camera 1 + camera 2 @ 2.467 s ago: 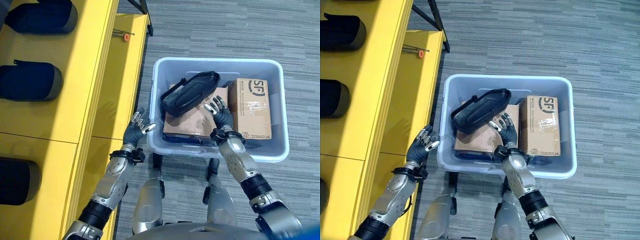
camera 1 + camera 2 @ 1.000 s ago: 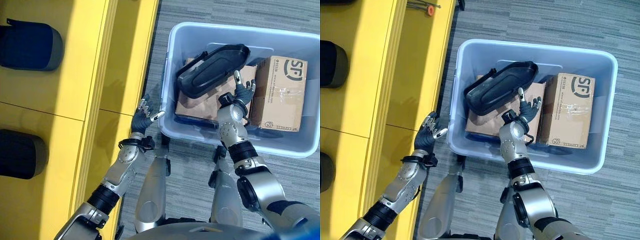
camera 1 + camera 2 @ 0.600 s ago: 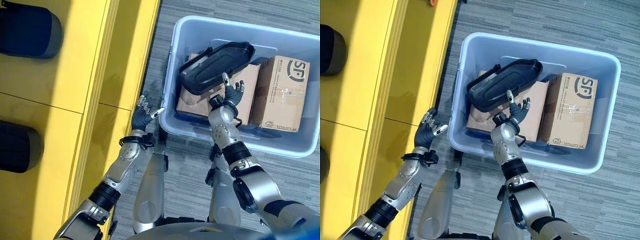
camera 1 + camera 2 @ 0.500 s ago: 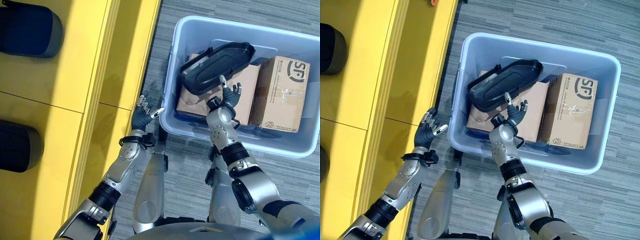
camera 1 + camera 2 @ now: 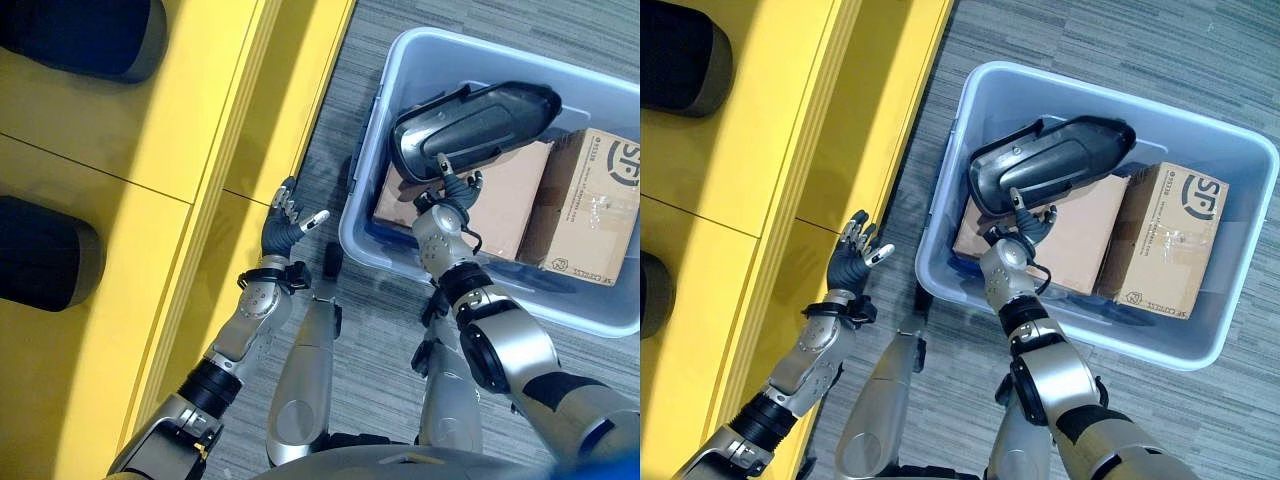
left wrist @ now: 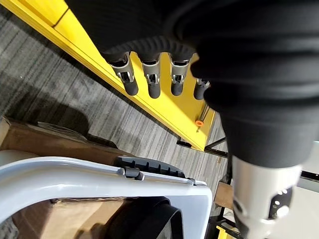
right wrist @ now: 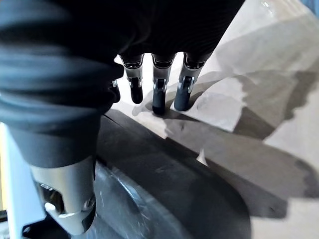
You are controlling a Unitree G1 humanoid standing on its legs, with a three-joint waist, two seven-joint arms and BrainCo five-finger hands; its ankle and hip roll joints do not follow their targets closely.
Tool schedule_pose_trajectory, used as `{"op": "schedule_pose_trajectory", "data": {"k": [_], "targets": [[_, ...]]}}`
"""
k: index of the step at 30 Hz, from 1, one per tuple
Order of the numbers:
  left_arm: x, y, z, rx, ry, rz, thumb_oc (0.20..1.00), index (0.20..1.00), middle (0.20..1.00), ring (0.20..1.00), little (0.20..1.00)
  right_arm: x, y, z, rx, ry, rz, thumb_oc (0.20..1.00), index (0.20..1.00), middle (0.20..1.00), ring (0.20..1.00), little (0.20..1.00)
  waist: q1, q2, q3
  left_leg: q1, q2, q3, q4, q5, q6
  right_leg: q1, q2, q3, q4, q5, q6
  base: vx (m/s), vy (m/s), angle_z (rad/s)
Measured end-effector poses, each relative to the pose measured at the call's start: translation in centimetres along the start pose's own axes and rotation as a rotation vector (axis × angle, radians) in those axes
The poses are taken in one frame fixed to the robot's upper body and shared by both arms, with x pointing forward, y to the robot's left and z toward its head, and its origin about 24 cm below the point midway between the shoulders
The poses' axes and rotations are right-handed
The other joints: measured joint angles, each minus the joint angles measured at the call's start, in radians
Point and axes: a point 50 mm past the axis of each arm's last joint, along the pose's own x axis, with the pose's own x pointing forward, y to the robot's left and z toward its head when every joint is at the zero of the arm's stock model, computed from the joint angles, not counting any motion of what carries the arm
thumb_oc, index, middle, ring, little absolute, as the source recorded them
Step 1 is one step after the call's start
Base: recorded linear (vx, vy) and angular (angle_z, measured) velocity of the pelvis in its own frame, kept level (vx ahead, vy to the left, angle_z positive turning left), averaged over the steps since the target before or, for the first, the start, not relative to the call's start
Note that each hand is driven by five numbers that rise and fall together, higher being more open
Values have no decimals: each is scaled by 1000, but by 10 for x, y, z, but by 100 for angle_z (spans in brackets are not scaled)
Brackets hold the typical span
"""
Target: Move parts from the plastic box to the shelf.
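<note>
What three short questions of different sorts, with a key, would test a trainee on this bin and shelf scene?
1. True or false: the right hand is clamped round the black part.
2. Which lies on top in the plastic box: A the black part, B the printed cardboard box, C the plain cardboard box?
3. Fill in: the left hand hangs open beside the yellow ____.

Key: 1 false, its fingers are open beside the part. 2 A. 3 shelf.

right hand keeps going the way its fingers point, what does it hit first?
Probably the black plastic part: the right hand, open, points at its near edge above the flat cardboard box. Depth is unclear.
</note>
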Motion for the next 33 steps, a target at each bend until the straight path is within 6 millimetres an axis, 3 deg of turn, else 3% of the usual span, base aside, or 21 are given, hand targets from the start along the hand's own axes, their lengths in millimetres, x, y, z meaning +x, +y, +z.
{"op": "schedule_pose_trajectory", "data": {"k": [18,19,20,21,33], "targets": [[3,-7,3,-36,-15,-6,1000,1000,1000,1000,1000,30,-31,19,-170,-53,-174,1000,1000,1000,1000,1000,6,-5,2,-40,-8,-18,3,0,0,-10,2,-26,-26,5,3,5,3,2],[3,-7,3,-39,-17,-5,1000,1000,1000,1000,1000,30,-31,20,-173,-51,-175,765,765,765,765,765,6,-5,3,-40,-8,-18,3,0,0,-10,2,-26,-27,5,3,0,0,0],[4,-7,2,-39,-14,-1,1000,1000,1000,1000,1000,31,-31,20,-177,-48,-176,379,379,379,379,379,6,-5,3,-40,-8,-19,3,0,0,-10,2,-26,-27,5,3,0,0,0],[5,-6,2,-37,-13,2,1000,1000,1000,1000,1000,31,-31,21,-180,-54,-174,200,200,200,200,200,5,-5,3,-40,-8,-18,3,0,0,-10,2,-27,-27,6,4,0,0,0],[8,-5,2,-32,-15,23,1000,1000,1000,1000,1000,19,-12,17,-201,-66,-92,200,200,200,200,200,1,-16,9,-39,-8,-18,6,1,1,-10,2,-26,-27,13,9,0,0,0]]}}
